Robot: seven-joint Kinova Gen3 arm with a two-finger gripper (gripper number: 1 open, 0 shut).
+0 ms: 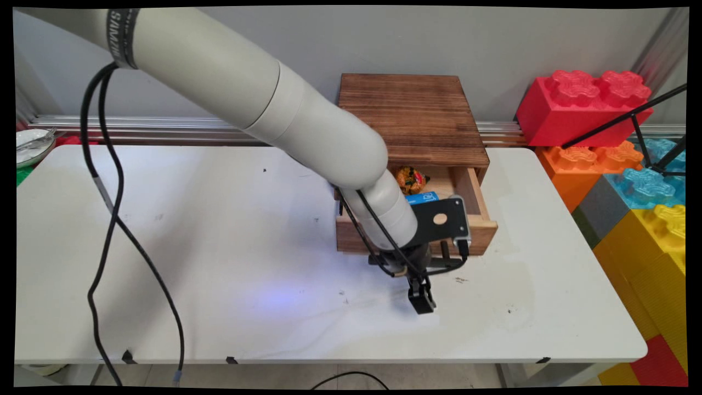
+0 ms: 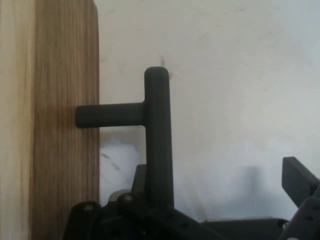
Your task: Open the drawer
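Observation:
A dark-topped wooden box (image 1: 411, 112) stands at the table's far side with its drawer (image 1: 477, 233) pulled out. Inside the drawer lie an orange and yellow packet (image 1: 411, 179) and a blue box (image 1: 423, 197). My gripper (image 1: 421, 299) hangs just in front of the drawer, pointing down at the table. In the hand view the drawer front (image 2: 65, 125) fills the left side, and its black T-shaped handle (image 2: 157, 125) runs down into the linkage. My gripper (image 2: 165, 192) is open: one finger (image 2: 300, 177) stands far right of the handle, and the other is hidden.
A white bowl with a spoon (image 1: 27, 145) sits at the far left edge. Big toy blocks in red (image 1: 584, 104), orange, blue and yellow are stacked off the table's right end, crossed by a black tripod leg (image 1: 620, 118). Black cables (image 1: 109, 219) hang over the left half.

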